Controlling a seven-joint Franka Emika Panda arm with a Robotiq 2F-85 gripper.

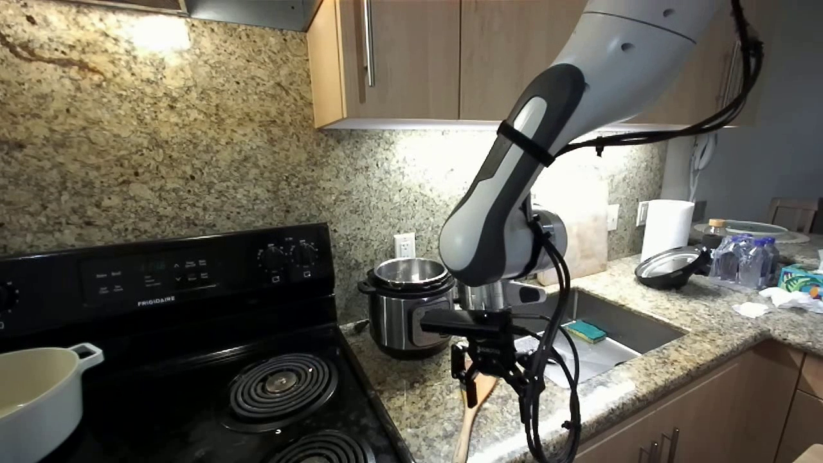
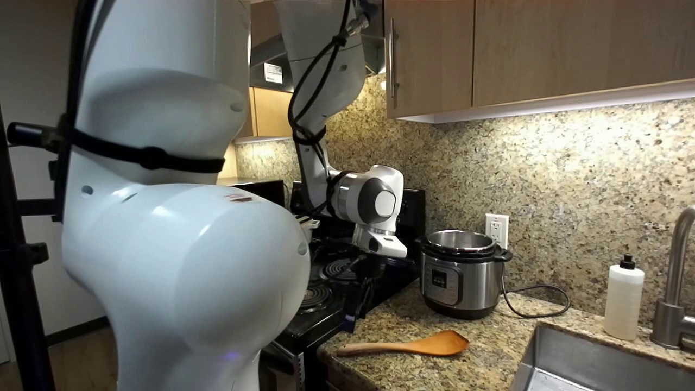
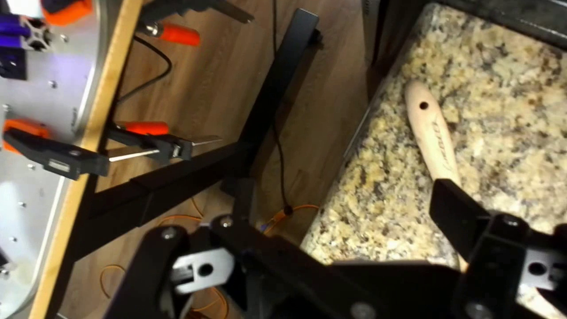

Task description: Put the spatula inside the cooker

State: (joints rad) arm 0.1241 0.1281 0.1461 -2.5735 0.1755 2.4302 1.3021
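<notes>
Two black fingers (image 3: pixel 456 208) stand wide apart on the black metal gripper (image 3: pixel 345 201), and in the wrist view we see one of them hide part of the slim handle of the light-brown, round-headed wooden spatula (image 2: pixel 407 346). We see that spatula lying flat on the speckled tan granite counter (image 2: pixel 488 364), its handle end near the black coil-burner stove (image 1: pixel 173 405). Behind it, near the stone backsplash (image 2: pixel 570 217), we find the cylindrical stainless-steel cooker (image 2: pixel 480 282) with black base and rim, upright and open at the top. An oval white pot (image 1: pixel 45 399) stands on the stove. On the cooker's other side, in both exterior views, we see the rectangular stainless-steel sink (image 1: pixel 643 328); a teal-and-yellow sponge (image 1: pixel 586 331) lies inside it. Near the sink, in an exterior view, stands a translucent white bottle (image 2: pixel 623 301) with a black cap. Farther along the counter we see an upright white paper-towel roll (image 1: pixel 669 228) and clear plastic bottles (image 1: pixel 752 263).
</notes>
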